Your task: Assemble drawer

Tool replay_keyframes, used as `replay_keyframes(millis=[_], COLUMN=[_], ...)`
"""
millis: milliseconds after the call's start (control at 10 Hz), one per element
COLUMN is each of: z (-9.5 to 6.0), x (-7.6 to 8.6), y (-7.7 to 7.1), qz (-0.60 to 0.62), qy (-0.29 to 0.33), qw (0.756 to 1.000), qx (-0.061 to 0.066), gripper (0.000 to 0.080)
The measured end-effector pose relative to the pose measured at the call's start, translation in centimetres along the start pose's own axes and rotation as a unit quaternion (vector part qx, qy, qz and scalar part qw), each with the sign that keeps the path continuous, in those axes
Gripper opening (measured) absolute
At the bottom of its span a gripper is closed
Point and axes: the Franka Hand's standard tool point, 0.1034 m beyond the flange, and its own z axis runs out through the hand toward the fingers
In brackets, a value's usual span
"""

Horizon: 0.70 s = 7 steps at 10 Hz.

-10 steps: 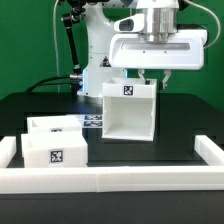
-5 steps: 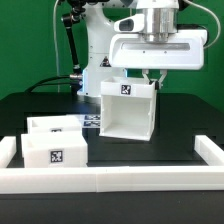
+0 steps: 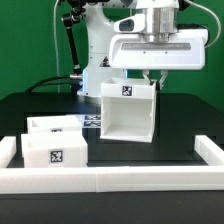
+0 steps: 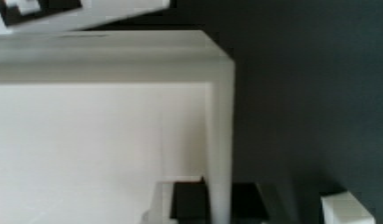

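Observation:
The drawer's tall white housing (image 3: 130,112) stands upright mid-table, its open side facing the camera and a tag on its top front edge. My gripper (image 3: 152,80) is directly over the housing's wall on the exterior view's right. In the wrist view my gripper (image 4: 220,200) straddles that thin wall (image 4: 220,120), with a dark finger (image 4: 186,200) pressed against each side. Two small white trays, one in front (image 3: 55,150) and one behind (image 3: 50,125), lie at the exterior view's left.
A long low white rim wall (image 3: 110,180) runs along the front and up both sides. The marker board (image 3: 93,121) lies flat between the trays and the housing. The robot's base stands behind the housing.

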Motion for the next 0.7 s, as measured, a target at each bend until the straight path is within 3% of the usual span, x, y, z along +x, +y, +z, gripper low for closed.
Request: replay_keyframes(millis=[500, 700], z=[0.1, 0.0], x=[6.3, 6.6], y=[-2.1, -2.1], qz=[-0.041, -0.054], qy=[0.027, 0.029], qw=[0.999, 0.998], qx=[0.022, 0.024], gripper=[0.0038, 0.0038])
